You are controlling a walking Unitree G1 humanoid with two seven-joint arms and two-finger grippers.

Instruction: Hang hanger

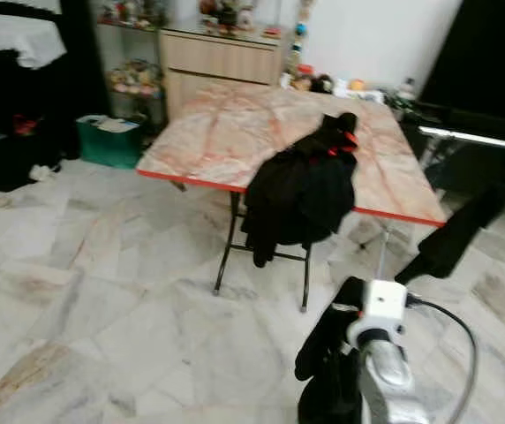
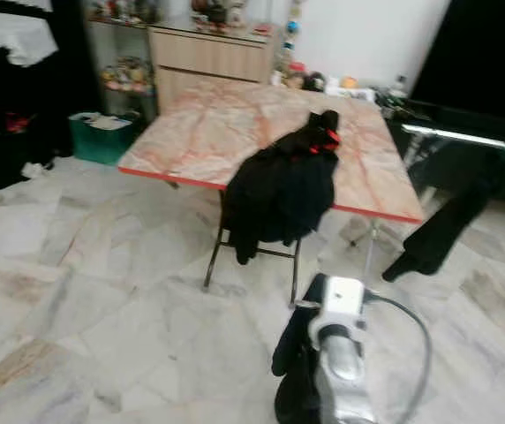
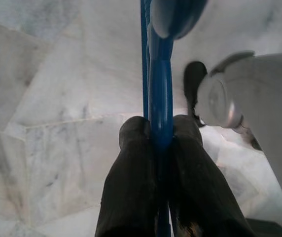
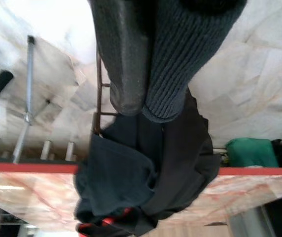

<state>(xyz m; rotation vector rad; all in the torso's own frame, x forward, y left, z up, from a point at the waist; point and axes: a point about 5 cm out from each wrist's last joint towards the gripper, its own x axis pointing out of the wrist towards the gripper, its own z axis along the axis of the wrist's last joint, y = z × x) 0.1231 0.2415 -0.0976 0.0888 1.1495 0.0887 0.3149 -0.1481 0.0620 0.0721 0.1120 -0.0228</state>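
Head stereo pair looks down, forward at table (image 1: 235, 132); wrist cameras close along own fingers.

The right arm (image 1: 385, 371) reaches forward and low, its silver wrist with a cable looping off one side. The right gripper (image 4: 146, 106) points ahead, its two fingers (image 4: 126, 59) pressed together, one bare black, the other in a ribbed cover. The left gripper (image 3: 161, 143) points down toward the floor, its fingers (image 3: 131, 187) clamped on a blue hanger (image 3: 159, 94) that runs up between them.
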